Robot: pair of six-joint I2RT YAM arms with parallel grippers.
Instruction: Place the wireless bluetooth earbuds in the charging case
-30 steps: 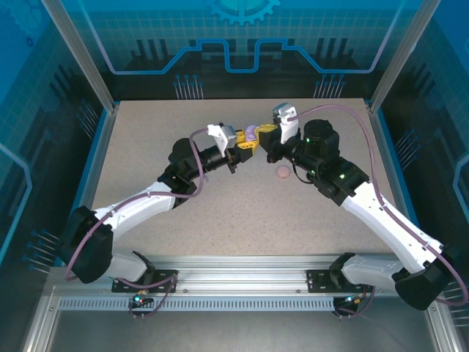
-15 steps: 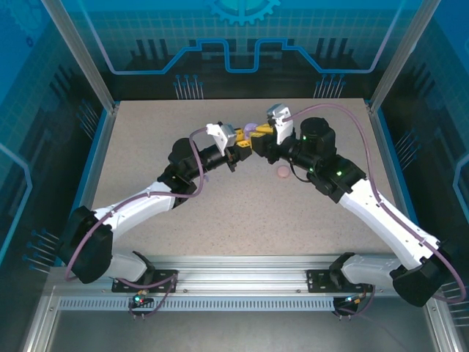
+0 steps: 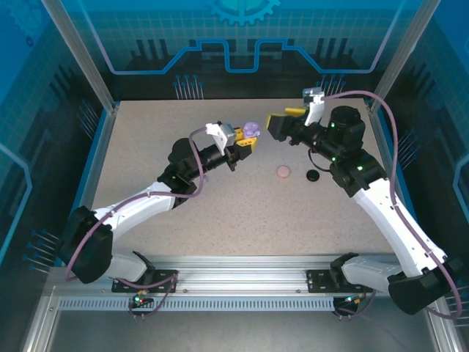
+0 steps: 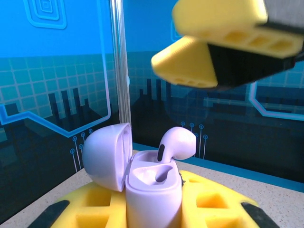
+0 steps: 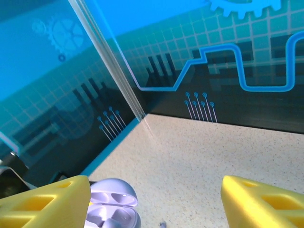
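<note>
A lilac charging case point(image 4: 152, 190) stands upright with its lid point(image 4: 107, 154) swung open, and my left gripper point(image 4: 154, 209) is shut on its body. One lilac earbud point(image 4: 176, 144) sits in the far socket with its head sticking up; the near socket is empty. In the top view the case point(image 3: 251, 130) is held above the table's middle back by the left gripper point(image 3: 248, 141). My right gripper point(image 3: 274, 123) hangs open a short way to the right of it, holding nothing. From the right wrist, the case point(image 5: 113, 209) lies beside the left finger point(image 5: 45, 202), with the right gripper point(image 5: 156, 190) wide open.
A round pink case point(image 3: 283, 171) and a round black case point(image 3: 312, 175) lie on the speckled table point(image 3: 220, 205) right of centre, below the right gripper. Blue walls and a metal post point(image 4: 119, 71) close off the back.
The right gripper, which was up against the lilac case, has drawn back to the right and away from it. The left arm has held still with the case.
</note>
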